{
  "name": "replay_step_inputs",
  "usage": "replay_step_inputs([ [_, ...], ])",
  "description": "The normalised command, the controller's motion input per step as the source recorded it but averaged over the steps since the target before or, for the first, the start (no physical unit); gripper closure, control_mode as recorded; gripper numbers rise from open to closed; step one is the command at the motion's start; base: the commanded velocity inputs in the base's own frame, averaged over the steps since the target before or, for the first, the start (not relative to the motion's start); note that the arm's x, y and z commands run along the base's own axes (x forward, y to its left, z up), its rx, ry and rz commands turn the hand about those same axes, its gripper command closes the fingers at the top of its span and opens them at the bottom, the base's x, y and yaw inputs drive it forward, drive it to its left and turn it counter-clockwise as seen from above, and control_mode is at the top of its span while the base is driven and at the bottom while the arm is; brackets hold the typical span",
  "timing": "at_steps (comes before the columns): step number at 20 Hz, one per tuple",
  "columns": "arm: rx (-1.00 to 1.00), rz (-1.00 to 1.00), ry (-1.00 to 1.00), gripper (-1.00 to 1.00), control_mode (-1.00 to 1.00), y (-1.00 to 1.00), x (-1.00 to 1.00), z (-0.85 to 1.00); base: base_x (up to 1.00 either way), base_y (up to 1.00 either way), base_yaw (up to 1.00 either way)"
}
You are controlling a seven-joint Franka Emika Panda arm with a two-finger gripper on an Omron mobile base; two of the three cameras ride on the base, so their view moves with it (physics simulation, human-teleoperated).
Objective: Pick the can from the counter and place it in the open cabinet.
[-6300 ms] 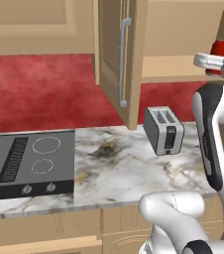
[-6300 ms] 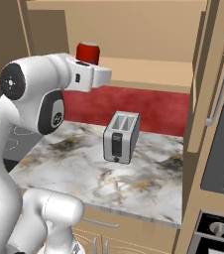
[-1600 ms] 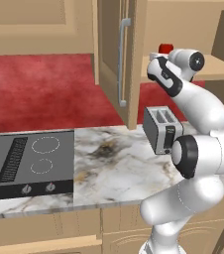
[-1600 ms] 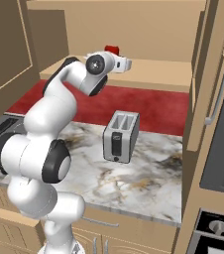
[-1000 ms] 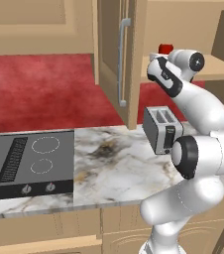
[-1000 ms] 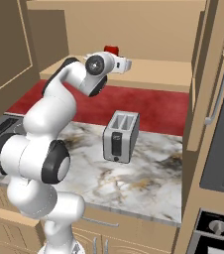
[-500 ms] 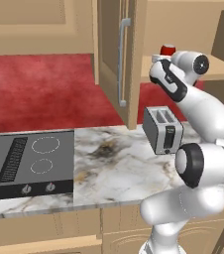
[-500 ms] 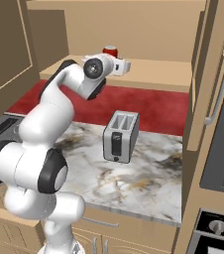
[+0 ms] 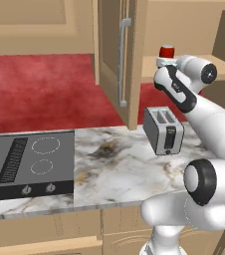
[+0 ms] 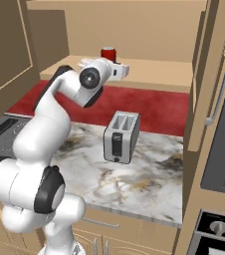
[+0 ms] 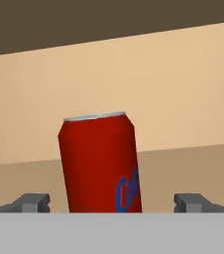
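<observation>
The can point(image 11: 100, 163), the single red one with a silver top, stands upright on the tan shelf point(image 10: 154, 69) inside the cabinet point(image 9: 129, 55). The tool point(image 11: 112, 203) sits spread wide before it, its two dark fingertips point(image 11: 32, 202) well clear on either side, holding nothing. Below, one toaster point(image 10: 120, 137) stands on the marble desk point(image 10: 149, 184), and one black cooktop point(image 9: 27, 162) with two knobs lies farther along.

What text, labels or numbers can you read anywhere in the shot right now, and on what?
Can: a blue curly mark low on its red side, cut off at the bottom of the hand view; not readable as letters.
Toaster: no readable marking.
Cooktop: ring outlines and two knobs, no text.
Nothing else carries writing.
</observation>
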Motion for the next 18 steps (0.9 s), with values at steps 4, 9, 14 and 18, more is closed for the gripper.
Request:
replay_step_inputs([
  [4, 0.0, 0.0, -0.04, -1.0, -1.0, 0.0, -0.62, 0.04, 0.0, 0.0, 0.0],
  [9, 0.0, 0.0, -0.06, -1.0, -1.0, -0.04, -0.86, 0.28, 0.0, 0.0, 0.0],
  [14, 0.0, 0.0, -0.03, -1.0, -1.0, 0.0, -0.97, 0.39, 0.0, 0.0, 0.0],
  [18, 0.0, 0.0, 0.0, -1.0, -1.0, 0.0, -1.0, 0.37, 0.0, 0.0, 0.0],
])
